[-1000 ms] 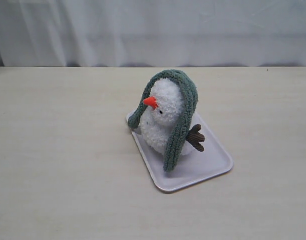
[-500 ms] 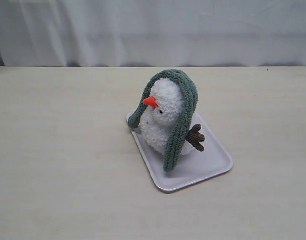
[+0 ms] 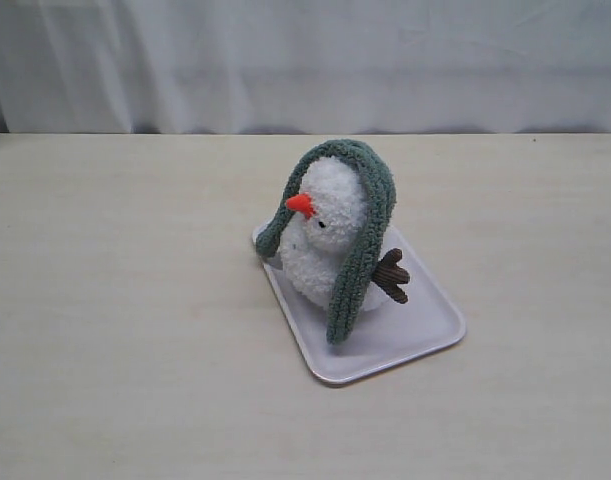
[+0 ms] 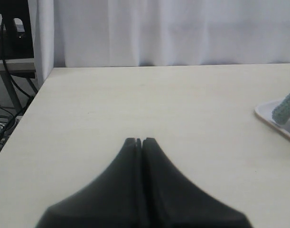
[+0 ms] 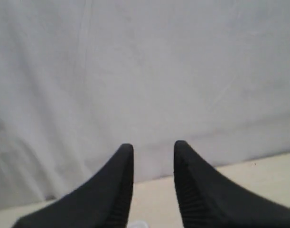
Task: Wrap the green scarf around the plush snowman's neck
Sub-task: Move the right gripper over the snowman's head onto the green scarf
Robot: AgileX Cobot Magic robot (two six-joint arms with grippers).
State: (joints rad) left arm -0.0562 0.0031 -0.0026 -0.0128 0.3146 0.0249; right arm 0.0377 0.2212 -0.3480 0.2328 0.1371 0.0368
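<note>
The plush snowman (image 3: 323,245) stands on a white tray (image 3: 415,335) in the middle of the table, orange nose pointing left. The green scarf (image 3: 370,225) lies draped over the top of its head, one end hanging down its front right side, the other down the far left; the neck is not wrapped. One scarf end (image 4: 287,107) shows on the tray corner in the left wrist view. My left gripper (image 4: 139,140) is shut and empty above bare table, well away from the tray. My right gripper (image 5: 154,147) is open and empty, facing the curtain. Neither arm appears in the exterior view.
A white curtain (image 3: 305,60) hangs behind the table's far edge. The table's left edge (image 4: 26,114) drops to a stand with cables (image 4: 7,71) beyond it.
Nothing has moved in the exterior view; snowman, scarf and tray stay as they were.
</note>
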